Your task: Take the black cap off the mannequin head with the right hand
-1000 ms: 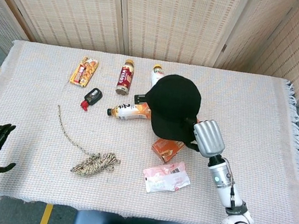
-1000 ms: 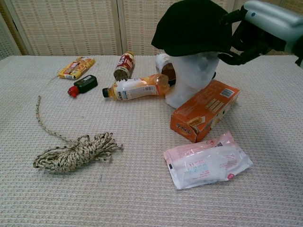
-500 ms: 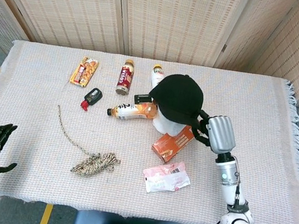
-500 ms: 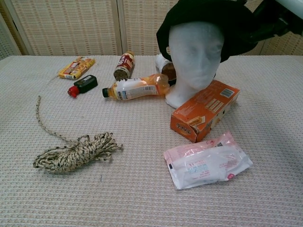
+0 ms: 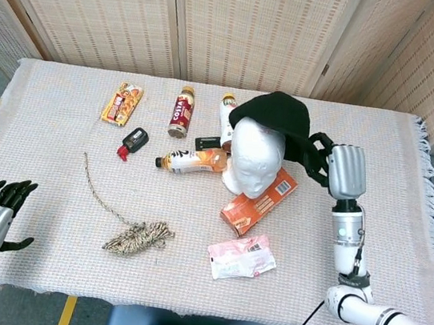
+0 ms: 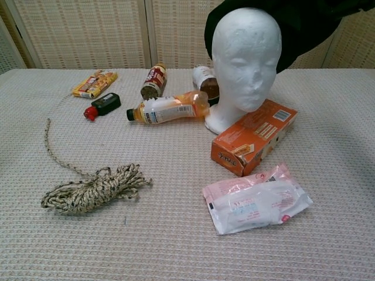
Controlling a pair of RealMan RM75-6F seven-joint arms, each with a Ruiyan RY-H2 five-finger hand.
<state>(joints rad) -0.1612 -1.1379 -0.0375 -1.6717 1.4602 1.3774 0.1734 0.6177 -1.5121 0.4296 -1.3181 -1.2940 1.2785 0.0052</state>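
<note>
We are lifting the black cap [image 5: 276, 114] rearward with our right hand [image 5: 337, 167], fingers clamped on its edge. Covering the white mannequin head [image 5: 254, 156] a second ago, it is now clearing the crown, nearly free; the face is showing.

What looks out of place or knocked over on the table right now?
An orange-drink bottle lies on its side beside the white mannequin head, like the brown bottle. The black cap, held by the right hand, hangs tilted off the back of the head.
</note>
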